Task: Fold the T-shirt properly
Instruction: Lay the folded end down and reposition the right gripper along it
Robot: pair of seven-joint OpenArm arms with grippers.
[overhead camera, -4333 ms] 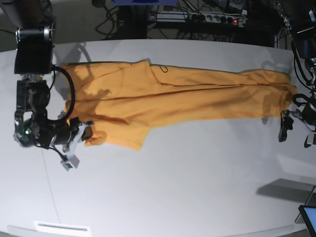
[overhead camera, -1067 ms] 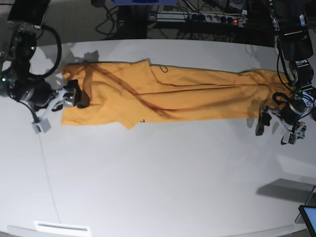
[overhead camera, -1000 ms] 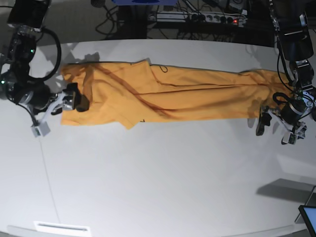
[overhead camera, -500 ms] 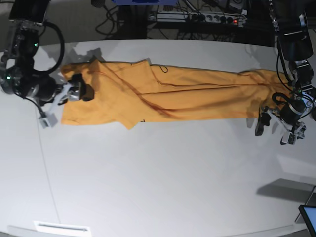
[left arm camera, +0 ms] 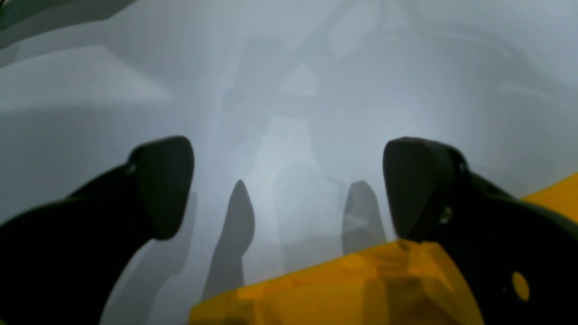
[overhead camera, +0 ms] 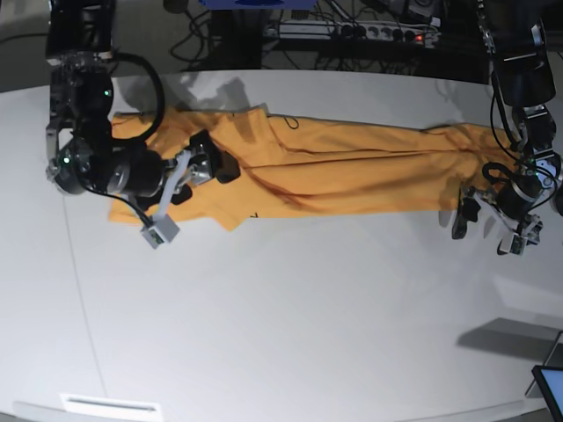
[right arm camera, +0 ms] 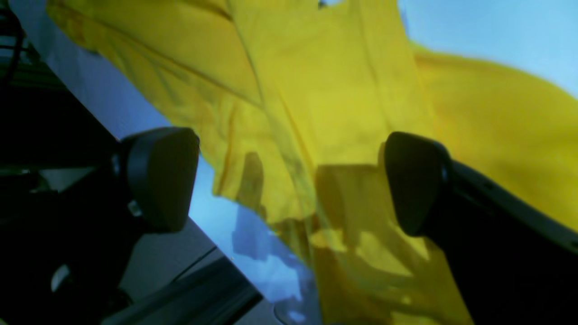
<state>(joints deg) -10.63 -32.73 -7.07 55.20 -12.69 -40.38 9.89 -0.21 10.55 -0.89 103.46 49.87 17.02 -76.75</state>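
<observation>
Moved since half a second ago: right claw (overhead camera: 204, 167), formerly at the shirt's 9 o'clock end in the base view, now sits further in toward the garment's middle, over the folded sleeve area; the left claw (overhead camera: 489, 224) has stayed almost where it was.

Item 1. T-shirt (overhead camera: 352, 171): plain orange-yellow cloth, lying flat and stretched long across the white worktop (overhead camera: 290, 325) from 9 o'clock to 3 o'clock in the base view. Its 9 o'clock portion is wider, with a pointed flap hanging toward 6 o'clock; its 3 o'clock portion is narrow and bunched. Long creases run along its length.

Item 2. Right claw (right arm camera: 289, 180): jaws wide apart in the right wrist view, nothing pinched between them. Yellow T-shirt (right arm camera: 343, 99) fills the space beyond the fingers (right arm camera: 158, 176), with a bare strip of worktop (right arm camera: 253, 243) at 7 o'clock. Whether the fingertips touch the cloth cannot be told.

Item 3. Left claw (left arm camera: 289, 185): jaws spread wide, empty, bare worktop (left arm camera: 289, 90) between them. An edge of the T-shirt (left arm camera: 343, 289) shows at 6 o'clock in the left wrist view, just beside the finger (left arm camera: 415, 185) on that view's right. In the base view this claw sits just off the shirt's 3 o'clock end, toward 5 o'clock.

Item 4. Cables and a power strip (overhead camera: 387, 33) at 12 o'clock, beyond the worktop.
</observation>
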